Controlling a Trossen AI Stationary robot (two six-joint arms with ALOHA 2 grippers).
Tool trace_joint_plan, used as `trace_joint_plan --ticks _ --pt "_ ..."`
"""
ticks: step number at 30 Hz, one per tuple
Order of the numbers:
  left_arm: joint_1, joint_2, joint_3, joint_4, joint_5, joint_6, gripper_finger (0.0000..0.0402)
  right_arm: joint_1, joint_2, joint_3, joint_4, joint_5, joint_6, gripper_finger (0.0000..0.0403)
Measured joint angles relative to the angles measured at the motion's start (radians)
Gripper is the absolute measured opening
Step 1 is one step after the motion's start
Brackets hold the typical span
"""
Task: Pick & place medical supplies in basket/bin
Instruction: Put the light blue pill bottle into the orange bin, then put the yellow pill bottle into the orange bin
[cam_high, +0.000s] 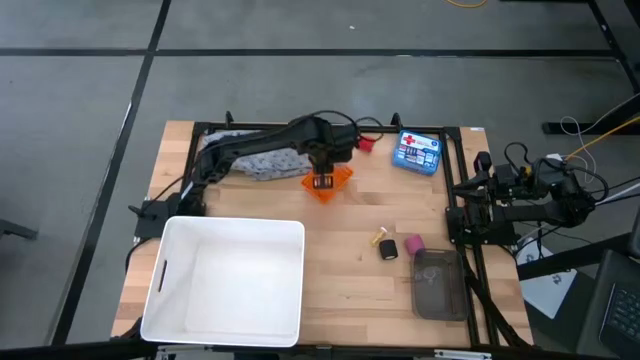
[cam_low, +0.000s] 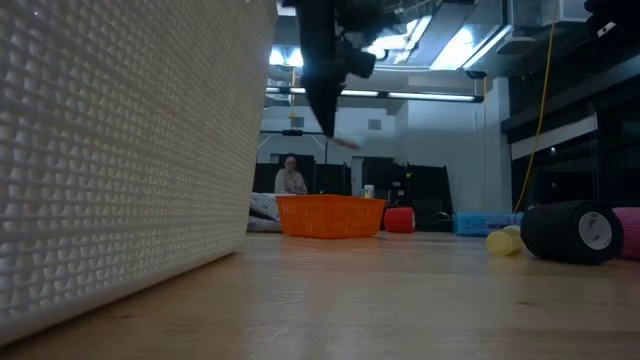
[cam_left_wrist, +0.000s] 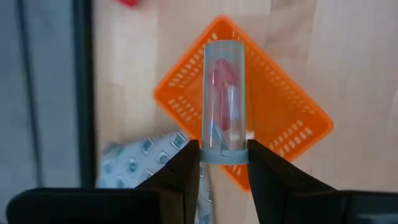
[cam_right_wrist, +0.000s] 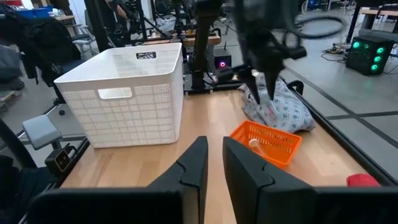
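Note:
My left gripper (cam_high: 322, 176) hangs over the orange latticed basket (cam_high: 330, 186), shut on a clear tube (cam_left_wrist: 222, 93) with red contents. In the low view the gripper (cam_low: 338, 128) is well above the basket (cam_low: 330, 216). A small pale piece (cam_left_wrist: 249, 134) lies inside the basket. The grey patterned cloth (cam_high: 262, 163) lies on the table next to the basket, toward the left. A red roll (cam_high: 366, 144) sits farther back. A black roll (cam_high: 388, 250), a pink roll (cam_high: 411, 245) and a small yellow piece (cam_high: 379, 237) lie near the right. My right gripper (cam_right_wrist: 215, 163) waits at the right edge. My left gripper pinches the clear tube by its capped end (cam_left_wrist: 222, 155) between the two fingers (cam_left_wrist: 186, 167). The fingers come from above, pointing down. The tube runs on past the fingertips toward the basket and is lifted clear above it.
A large white tub (cam_high: 228, 280) fills the near left of the table and blocks the left of the low view (cam_low: 120, 150). A blue first-aid box (cam_high: 417, 153) stands far right and a grey plastic container lies near right. A person (cam_low: 291, 178) sits in the room behind.

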Motion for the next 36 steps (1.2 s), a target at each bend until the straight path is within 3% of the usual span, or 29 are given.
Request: trace_joint_plan --ticks 4,11,15,19,26,36 --pt "0.050 0.001 -0.112 0.102 0.127 -0.003 0.0103 0.000 0.000 0.000 -0.001 -0.013 0.002 0.0052" --pt "0.081 0.002 -0.337 0.265 0.135 0.005 0.0103 0.000 0.000 0.000 -0.001 -0.013 0.003 0.0052" --pt "0.086 0.002 -0.403 0.316 0.136 0.005 0.0103 0.000 0.000 0.000 -0.001 -0.013 0.003 0.0052" --pt "0.076 0.002 -0.414 0.312 0.134 0.001 0.0116 0.000 0.000 0.000 -0.001 -0.013 0.003 0.0052" --pt "0.044 0.002 -0.389 0.316 0.120 0.007 0.0171 0.000 0.000 0.000 -0.001 -0.013 0.003 0.0052" --pt "-0.018 0.002 -0.288 0.288 -0.027 0.009 0.0211 0.000 0.000 0.000 -0.001 -0.013 0.003 0.0052"
